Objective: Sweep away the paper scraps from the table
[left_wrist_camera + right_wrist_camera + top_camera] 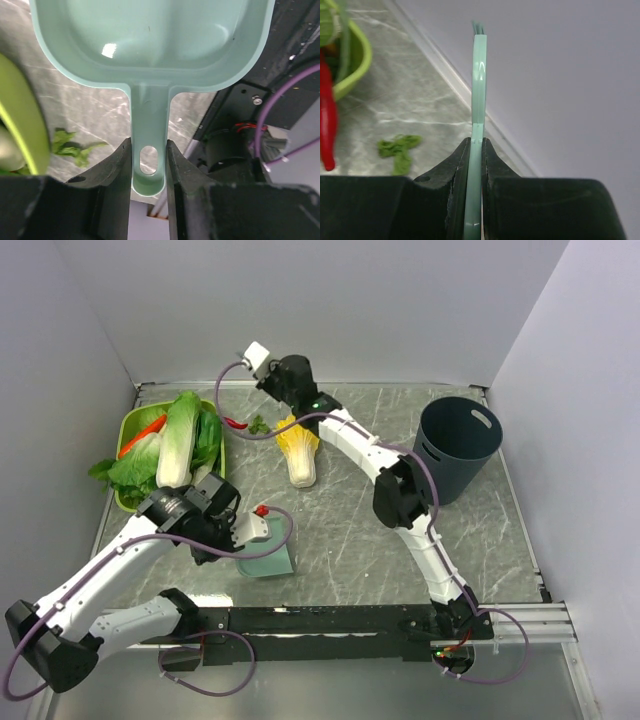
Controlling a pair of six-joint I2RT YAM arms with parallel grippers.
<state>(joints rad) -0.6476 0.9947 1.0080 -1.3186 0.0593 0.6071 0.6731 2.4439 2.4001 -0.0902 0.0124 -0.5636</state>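
Even, bright overhead light is seen throughout — soft shadows only. A glare spot is caught on the dustpan (150, 45) beyond the left gripper (149, 170); nearby fingers (455, 170) are rendered blurred.

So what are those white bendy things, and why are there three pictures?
They are two robot arms, fixed at the near edge of a marble-looking table. One picture comes from a camera up above, looking down on everything. The other two come from little cameras on each arm's wrist, so you see what each tool sees.

The left tool pinches the handle of a teal dustpan. The right tool, reaching to the far side, is shut on a thin pale-green brush, seen edge-on.

On the table there is a green tray of cabbage leaves, a red chilli, a yellow-topped cabbage half and a dark bin. A small green scrap lies near the brush, and another near the dustpan. Those are the bits to sweep up.
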